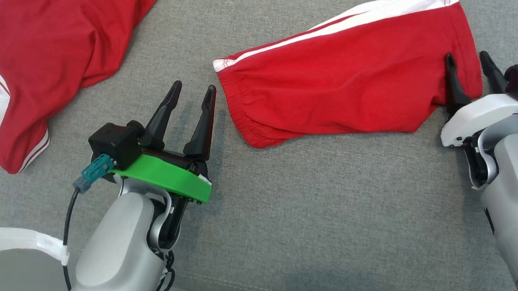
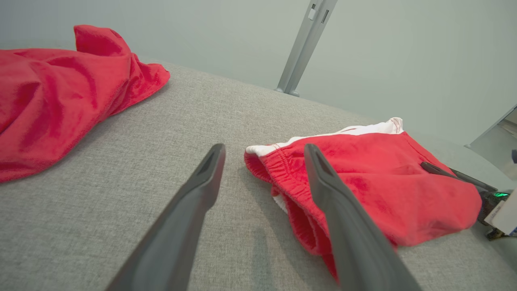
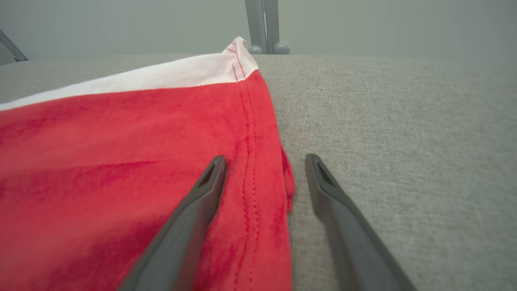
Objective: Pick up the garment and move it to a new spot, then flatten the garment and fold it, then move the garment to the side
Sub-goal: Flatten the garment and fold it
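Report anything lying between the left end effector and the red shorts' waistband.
Nothing visible does. Bare gray upholstery separates the open left end effector from the red shorts; the other red garment lies to its left, out of the path.

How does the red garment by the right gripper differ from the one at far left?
The right garment lies flat, white stripe along its far edge; the left garment is rumpled. The right gripper, jaws open, straddles the right garment's hem; no gripper is at the left garment. Both are red and white.
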